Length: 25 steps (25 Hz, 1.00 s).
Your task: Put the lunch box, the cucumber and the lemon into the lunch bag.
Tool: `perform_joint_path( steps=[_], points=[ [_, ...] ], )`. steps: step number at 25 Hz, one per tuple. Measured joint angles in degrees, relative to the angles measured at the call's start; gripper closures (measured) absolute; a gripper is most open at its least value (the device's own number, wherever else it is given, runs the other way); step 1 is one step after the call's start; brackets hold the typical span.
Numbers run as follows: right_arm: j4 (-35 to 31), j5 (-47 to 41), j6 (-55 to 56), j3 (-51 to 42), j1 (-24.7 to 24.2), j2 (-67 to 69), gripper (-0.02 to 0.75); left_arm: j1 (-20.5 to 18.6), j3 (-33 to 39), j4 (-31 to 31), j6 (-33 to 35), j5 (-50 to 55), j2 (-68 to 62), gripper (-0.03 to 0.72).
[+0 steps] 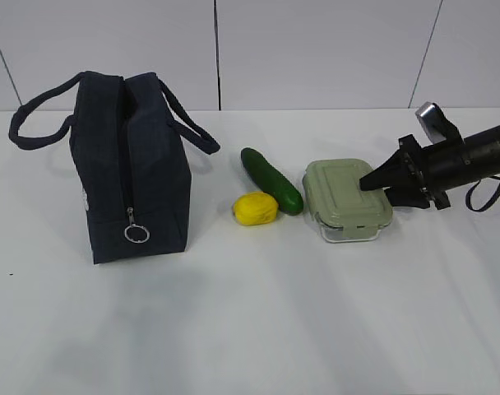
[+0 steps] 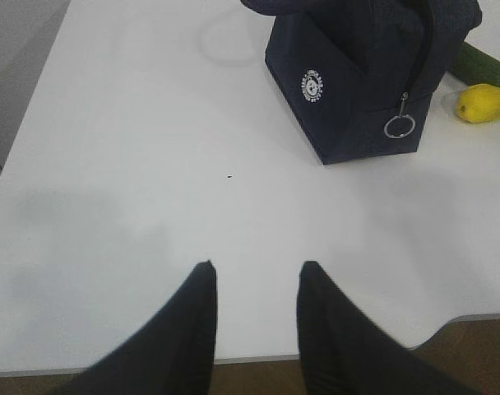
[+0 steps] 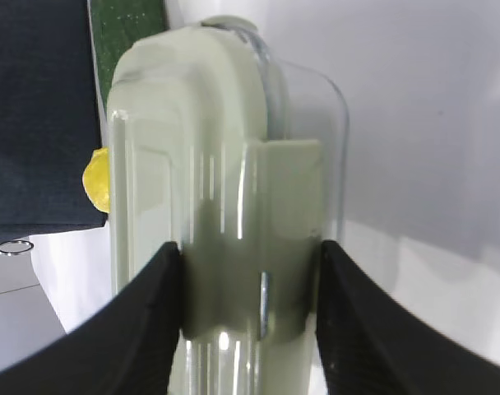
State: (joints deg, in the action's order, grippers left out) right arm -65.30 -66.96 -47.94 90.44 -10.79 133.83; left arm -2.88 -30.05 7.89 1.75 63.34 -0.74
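The navy lunch bag [image 1: 131, 177] stands on the left of the table, its top zipper open and the ring pull hanging down its end; it also shows in the left wrist view [image 2: 357, 74]. The lemon [image 1: 255, 208] and the cucumber [image 1: 271, 180] lie touching to its right. The lunch box [image 1: 346, 204] with its sage-green lid rests on the table right of them. My right gripper [image 1: 383, 186] [image 3: 250, 247] is at the box's right end, its fingers still open around the end clip [image 3: 254, 239]. My left gripper [image 2: 254, 267] is open and empty over the table's near edge.
The white table [image 1: 250, 329] ends close under my left gripper [image 2: 258, 358]. The bag's loop handles [image 1: 36, 115] hang out to both sides. The lemon [image 2: 482, 103] and a bit of cucumber [image 2: 488, 66] show beyond the bag in the left wrist view.
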Motion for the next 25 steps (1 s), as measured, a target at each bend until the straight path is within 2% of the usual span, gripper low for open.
perform_joint_path(
  steps=[18, 25],
  points=[
    [0.06, 0.72, 1.70, 0.00, 0.00, -1.44, 0.384, 0.00, 0.00, 0.00, 0.00, 0.00, 0.00, 0.449],
    [-0.20, 0.88, 2.19, 0.00, 1.23, -4.01, 0.384, 0.00, 0.00, 1.87, 0.00, -0.54, 0.00, 0.449]
  ],
)
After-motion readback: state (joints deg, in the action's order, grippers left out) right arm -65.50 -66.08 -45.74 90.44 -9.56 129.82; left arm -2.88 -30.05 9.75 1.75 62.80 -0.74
